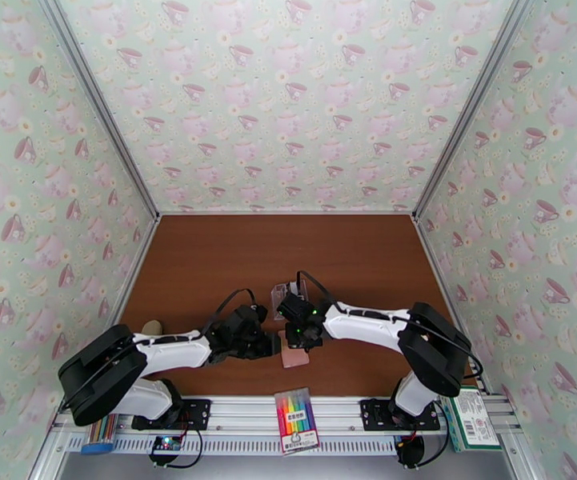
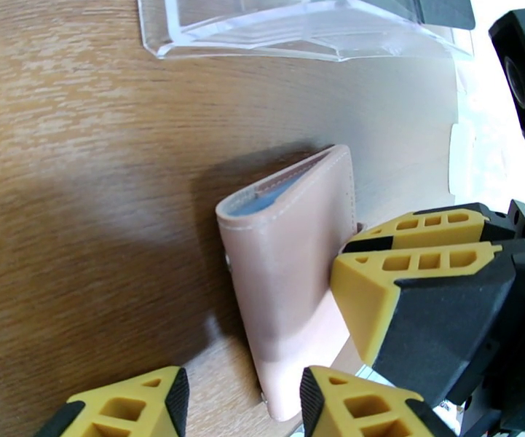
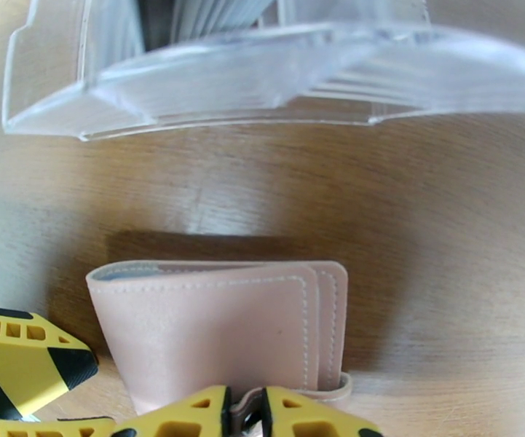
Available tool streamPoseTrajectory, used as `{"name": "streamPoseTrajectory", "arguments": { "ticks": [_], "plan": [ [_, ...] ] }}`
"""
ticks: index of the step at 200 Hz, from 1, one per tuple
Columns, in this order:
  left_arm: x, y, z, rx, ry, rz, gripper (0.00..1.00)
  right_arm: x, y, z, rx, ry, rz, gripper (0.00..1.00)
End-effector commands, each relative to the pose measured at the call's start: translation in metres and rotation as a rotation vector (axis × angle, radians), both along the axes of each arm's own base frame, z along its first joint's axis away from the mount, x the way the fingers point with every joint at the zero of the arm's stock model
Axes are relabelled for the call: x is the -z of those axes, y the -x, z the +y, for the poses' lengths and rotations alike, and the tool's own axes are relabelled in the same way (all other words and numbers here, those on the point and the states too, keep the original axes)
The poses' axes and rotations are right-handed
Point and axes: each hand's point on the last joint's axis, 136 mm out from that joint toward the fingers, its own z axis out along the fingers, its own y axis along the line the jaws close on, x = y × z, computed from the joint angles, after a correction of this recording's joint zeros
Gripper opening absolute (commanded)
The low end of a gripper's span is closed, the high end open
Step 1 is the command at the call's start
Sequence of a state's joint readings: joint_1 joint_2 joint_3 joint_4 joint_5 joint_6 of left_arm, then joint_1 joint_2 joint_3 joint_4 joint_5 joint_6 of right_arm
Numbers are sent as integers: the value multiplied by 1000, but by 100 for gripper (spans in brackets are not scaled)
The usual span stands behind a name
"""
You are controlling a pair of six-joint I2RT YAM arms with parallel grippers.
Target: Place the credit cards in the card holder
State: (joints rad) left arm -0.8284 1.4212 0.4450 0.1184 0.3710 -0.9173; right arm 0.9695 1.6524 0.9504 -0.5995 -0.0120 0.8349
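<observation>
**A:** What were the grippers doing?

**B:** The right gripper (image 3: 253,413) held its fingertips nearly together on the snap tab (image 3: 313,395) of the card holder (image 3: 211,322), with the thin pink strap pinched between them. The left gripper (image 2: 240,406) stood open with its fingers on either side of the holder's near end. One finger was just beside the leather and the other was apart from it.

**A:** And the holder itself?

**B:** It was on the wooden table (image 1: 208,266) between the two arms, folded almost shut, with a sliver of blue-grey lining showing at one end. Just beyond it sat the clear plastic box (image 3: 226,74). Something dark stood inside, perhaps the credit cards, but it was too blurred to say.

**A:** So which step was in hand?

**B:** Opening the holder, I'd judge. Neither gripper carried a card.

**A:** What did the next move call for?

**B:** The left jaws needed to close and steady the body. The right could then peel the tab back, free the snap and swing the flap open. It had to be gentle, since so light a holder could slide or lift with the pull.
</observation>
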Motion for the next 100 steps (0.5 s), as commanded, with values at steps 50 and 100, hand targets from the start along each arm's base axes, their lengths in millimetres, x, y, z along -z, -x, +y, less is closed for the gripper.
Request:
{"name": "streamPoseTrajectory", "arguments": {
  "ticks": [50,100],
  "plan": [
    [-5,-2,-3,12,-6,-18,49,3,2,-33,52,76,-18,24],
    [-5,-2,-1,6,-13,-21,49,-7,1,-39,59,80,-44,23]
  ]
}}
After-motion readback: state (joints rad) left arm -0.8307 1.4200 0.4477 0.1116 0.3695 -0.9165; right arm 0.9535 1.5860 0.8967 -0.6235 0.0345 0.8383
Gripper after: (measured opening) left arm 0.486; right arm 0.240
